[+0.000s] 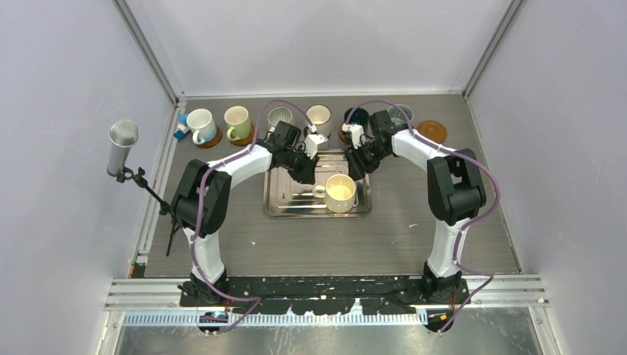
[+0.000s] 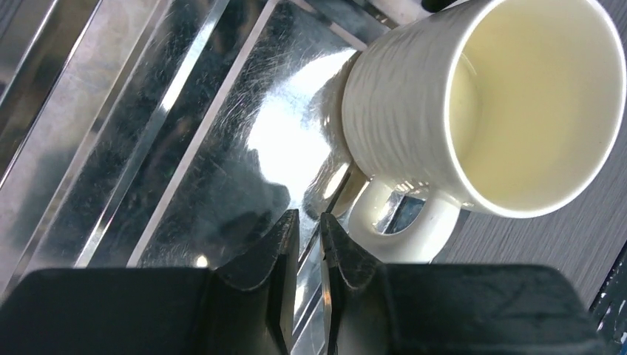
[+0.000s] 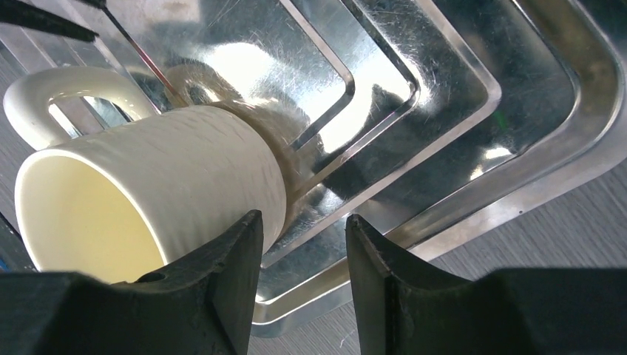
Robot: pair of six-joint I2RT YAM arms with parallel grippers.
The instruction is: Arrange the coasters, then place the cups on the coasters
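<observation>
Steel, scratched and mirror-bright, forms the rectangular tray point(image 1: 277, 211) at the middle of the table, its floor stepped in raised ridges. We find one thing in it: a cream mug point(image 1: 341, 192) standing upright near the right end, empty inside, its handle point(image 1: 319, 191) pointing left. Along the back edge six more cups point(image 1: 238, 122) stand in a row. Round brown coasters point(image 1: 211, 140) show under several of them, and one bare coaster point(image 1: 432, 131), orange-brown with a raised rim, lies at the row's right end.

Only the wrist views give us the mug's surface: faint ribbing on a glossy wall and a thick rounded rim. From the left wrist we see the left gripper point(image 2: 309, 222) just beside the handle, its dark fingers drawn almost together with a thin slit between them and nothing in it. From the right wrist, the right gripper point(image 3: 304, 222) sits at the mug's other side, fingers spread and grasping nothing. One finger lies close against the wall; whether it touches we cannot tell.
</observation>
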